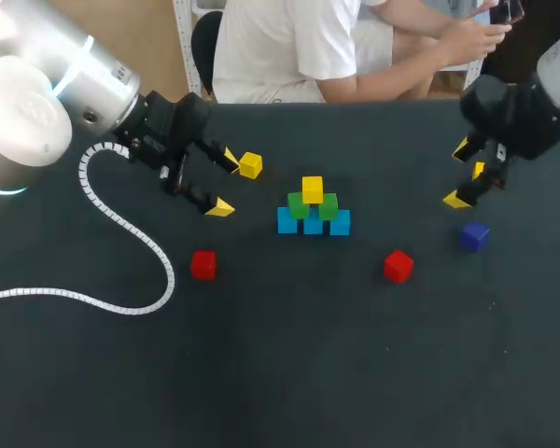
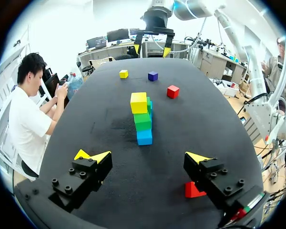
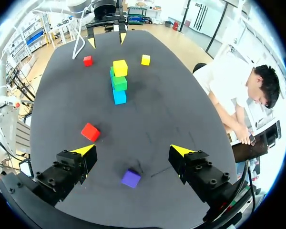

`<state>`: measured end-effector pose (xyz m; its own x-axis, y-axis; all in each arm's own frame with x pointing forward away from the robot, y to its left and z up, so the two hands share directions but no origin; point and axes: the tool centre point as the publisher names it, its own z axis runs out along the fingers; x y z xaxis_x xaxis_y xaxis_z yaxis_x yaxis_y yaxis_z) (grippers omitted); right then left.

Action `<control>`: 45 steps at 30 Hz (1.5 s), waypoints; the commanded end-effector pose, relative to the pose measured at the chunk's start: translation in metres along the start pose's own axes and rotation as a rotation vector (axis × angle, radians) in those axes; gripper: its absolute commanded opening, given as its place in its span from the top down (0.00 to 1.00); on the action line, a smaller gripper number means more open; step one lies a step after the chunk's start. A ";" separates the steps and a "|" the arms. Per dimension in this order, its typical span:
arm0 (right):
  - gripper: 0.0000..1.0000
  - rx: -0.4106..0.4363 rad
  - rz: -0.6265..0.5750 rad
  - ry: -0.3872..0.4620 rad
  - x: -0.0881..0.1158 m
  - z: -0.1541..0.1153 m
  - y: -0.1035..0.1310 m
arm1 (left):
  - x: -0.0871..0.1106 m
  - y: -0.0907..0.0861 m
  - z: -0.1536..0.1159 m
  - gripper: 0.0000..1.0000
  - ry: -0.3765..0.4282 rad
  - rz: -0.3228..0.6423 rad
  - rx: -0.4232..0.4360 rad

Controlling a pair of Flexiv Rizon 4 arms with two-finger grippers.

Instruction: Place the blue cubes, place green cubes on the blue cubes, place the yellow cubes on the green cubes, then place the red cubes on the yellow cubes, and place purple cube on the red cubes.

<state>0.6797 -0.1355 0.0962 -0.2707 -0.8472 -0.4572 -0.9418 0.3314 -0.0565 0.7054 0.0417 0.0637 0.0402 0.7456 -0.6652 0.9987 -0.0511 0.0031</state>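
At the table's middle stands a small pyramid: blue cubes (image 1: 313,224) at the bottom, two green cubes (image 1: 299,205) on them and a yellow cube (image 1: 313,189) on top. A loose yellow cube (image 1: 250,165) lies just past my left gripper (image 1: 226,183), which hangs open and empty left of the pyramid. One red cube (image 1: 203,264) lies front left, beside one of my left fingers (image 2: 207,174); the other red cube (image 1: 398,266) lies front right. My right gripper (image 1: 460,175) is open and empty above the purple cube (image 3: 131,178). Another yellow cube (image 2: 123,74) sits beyond it.
A white coiled cable (image 1: 121,224) from my left arm loops over the table's left side. A person sits at the far edge without reaching over the dark table (image 1: 289,373).
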 end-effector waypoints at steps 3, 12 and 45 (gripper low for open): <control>0.00 0.003 0.000 0.000 0.000 0.000 0.001 | 0.000 0.001 0.000 0.00 0.003 0.000 0.004; 0.00 0.003 0.000 0.000 0.000 0.000 0.001 | 0.000 0.001 0.000 0.00 0.003 0.000 0.004; 0.00 0.007 -0.089 -0.101 0.095 0.009 -0.094 | 0.000 0.001 0.000 0.00 0.003 0.000 0.004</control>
<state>0.7289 -0.2465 0.0608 -0.1787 -0.8436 -0.5064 -0.9443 0.2916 -0.1525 0.7054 0.0417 0.0637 0.0403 0.7456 -0.6652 0.9987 -0.0512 0.0031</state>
